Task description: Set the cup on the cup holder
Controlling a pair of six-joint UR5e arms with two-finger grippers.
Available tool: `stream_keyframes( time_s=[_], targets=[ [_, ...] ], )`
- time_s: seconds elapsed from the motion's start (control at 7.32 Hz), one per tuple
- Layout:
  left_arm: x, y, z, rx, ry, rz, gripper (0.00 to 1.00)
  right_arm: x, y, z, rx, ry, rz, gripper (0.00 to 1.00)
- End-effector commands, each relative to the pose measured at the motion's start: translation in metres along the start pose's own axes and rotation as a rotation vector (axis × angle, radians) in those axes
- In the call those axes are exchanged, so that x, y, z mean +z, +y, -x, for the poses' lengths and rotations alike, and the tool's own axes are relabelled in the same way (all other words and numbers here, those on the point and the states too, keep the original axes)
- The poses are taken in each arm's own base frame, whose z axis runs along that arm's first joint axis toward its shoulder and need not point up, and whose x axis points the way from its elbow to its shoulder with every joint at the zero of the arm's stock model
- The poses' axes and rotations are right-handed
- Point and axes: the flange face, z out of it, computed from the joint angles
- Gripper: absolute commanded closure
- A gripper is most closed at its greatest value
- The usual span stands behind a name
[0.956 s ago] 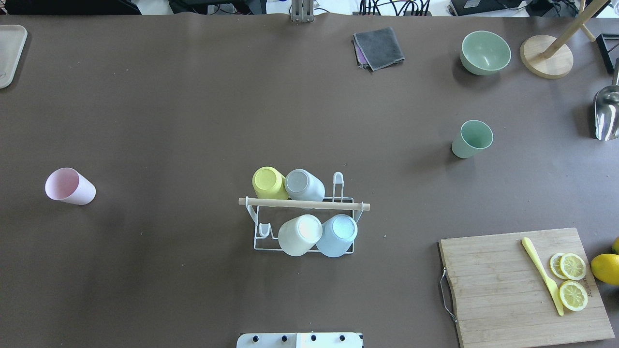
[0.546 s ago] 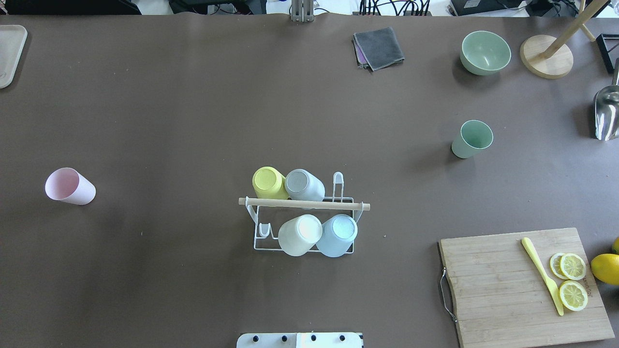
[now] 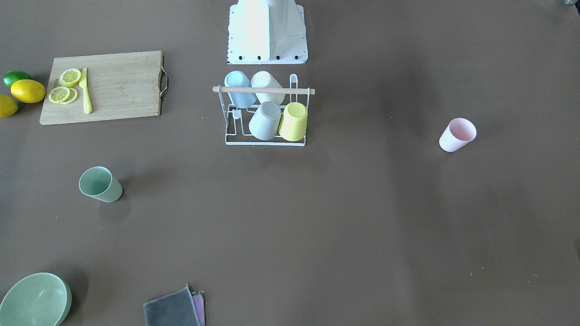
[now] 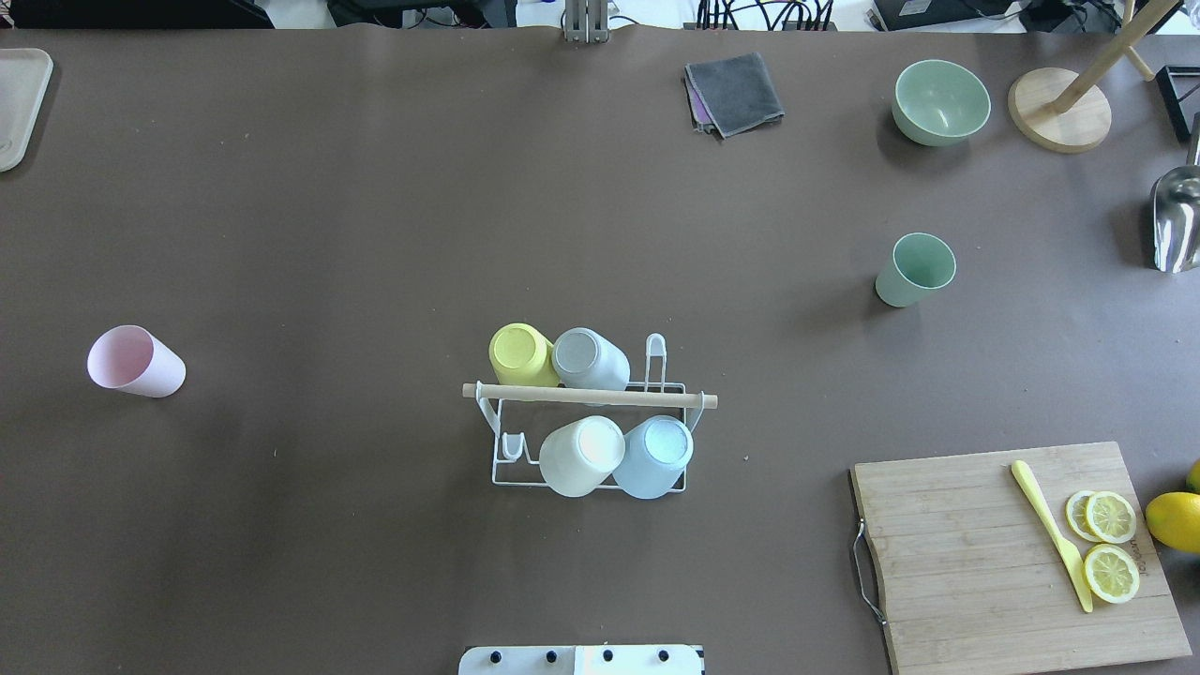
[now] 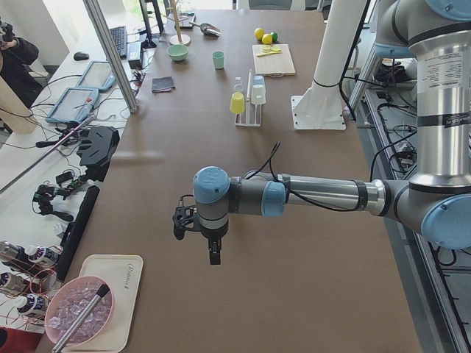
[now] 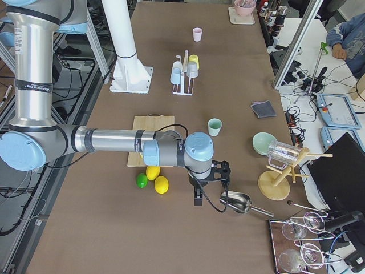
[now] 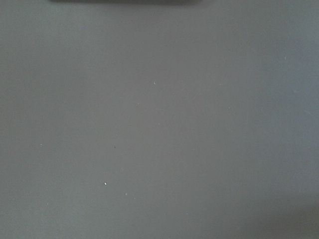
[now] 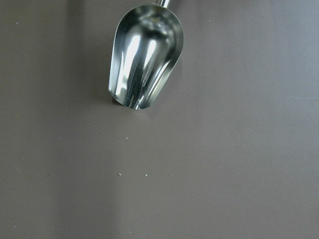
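The cup holder (image 4: 600,396), a white wire rack with a wooden rod, stands mid-table near the robot base; it also shows in the front view (image 3: 263,90). It holds yellow, grey, white and blue cups upside down. A pink cup (image 4: 136,361) stands upright far left. A green cup (image 4: 916,269) stands upright to the right. Both grippers show only in side views. The left gripper (image 5: 213,254) hangs above bare table at the left end. The right gripper (image 6: 197,200) hangs at the right end beside a metal scoop (image 8: 144,55). I cannot tell whether either is open or shut.
A cutting board (image 4: 975,562) with lemon slices and a yellow knife lies front right, with lemons beside it. A green bowl (image 4: 940,101), a grey cloth (image 4: 734,92) and a wooden stand base (image 4: 1059,111) sit at the far side. A tray (image 4: 19,103) lies far left.
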Motion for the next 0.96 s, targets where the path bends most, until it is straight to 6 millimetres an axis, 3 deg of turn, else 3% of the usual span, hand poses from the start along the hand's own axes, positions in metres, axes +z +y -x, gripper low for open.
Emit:
stream_keyframes(
  time_s=[0.0,0.14,0.41,0.55,0.82],
  targets=[
    [0.000,0.000,0.000,-0.001,0.000,0.002,0.02,-0.005,-0.018,0.021,-0.039,0.002,-0.010,0.00],
    [0.000,0.000,0.000,0.000,0.000,0.000,0.02,-0.009,-0.025,0.040,-0.073,-0.004,-0.015,0.00],
    [-0.001,-0.001,-0.001,0.001,-0.001,-0.001,0.02,0.001,-0.036,0.110,-0.200,-0.006,0.016,0.00],
    [-0.002,-0.002,-0.002,0.003,-0.001,-0.003,0.02,0.005,-0.046,0.160,-0.257,0.028,0.072,0.00],
    [-0.002,-0.002,-0.003,0.005,-0.001,-0.003,0.02,0.002,-0.089,0.273,-0.334,0.067,0.190,0.00]
  ],
)
